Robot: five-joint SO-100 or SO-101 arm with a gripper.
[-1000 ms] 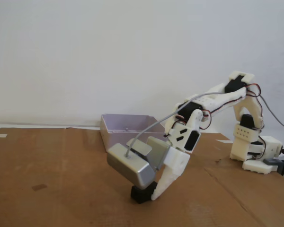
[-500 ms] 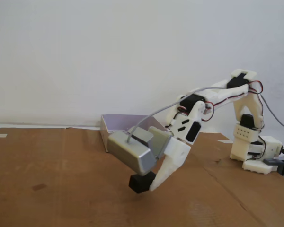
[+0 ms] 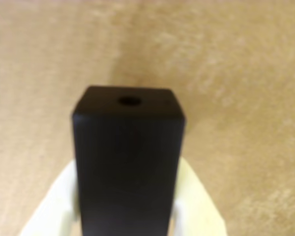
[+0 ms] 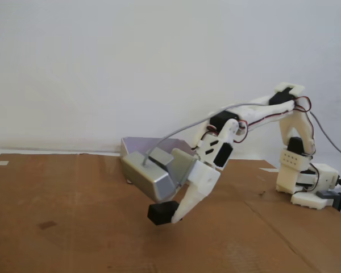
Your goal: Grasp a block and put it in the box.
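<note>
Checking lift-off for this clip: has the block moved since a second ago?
Yes. In the fixed view the block, held in the pincer, has risen off the cardboard and shifted slightly left, toward the box.

In the fixed view, the block (image 4: pixel 162 213) is hanging in the gripper (image 4: pixel 171 215) above the cardboard sheet (image 4: pixel 62 222), with the box (image 4: pixel 137 147) sitting behind and the arm base (image 4: pixel 307 182) standing at right.

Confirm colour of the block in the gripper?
Matte black; the block shows best in the wrist view, held between the white fingers.
</note>
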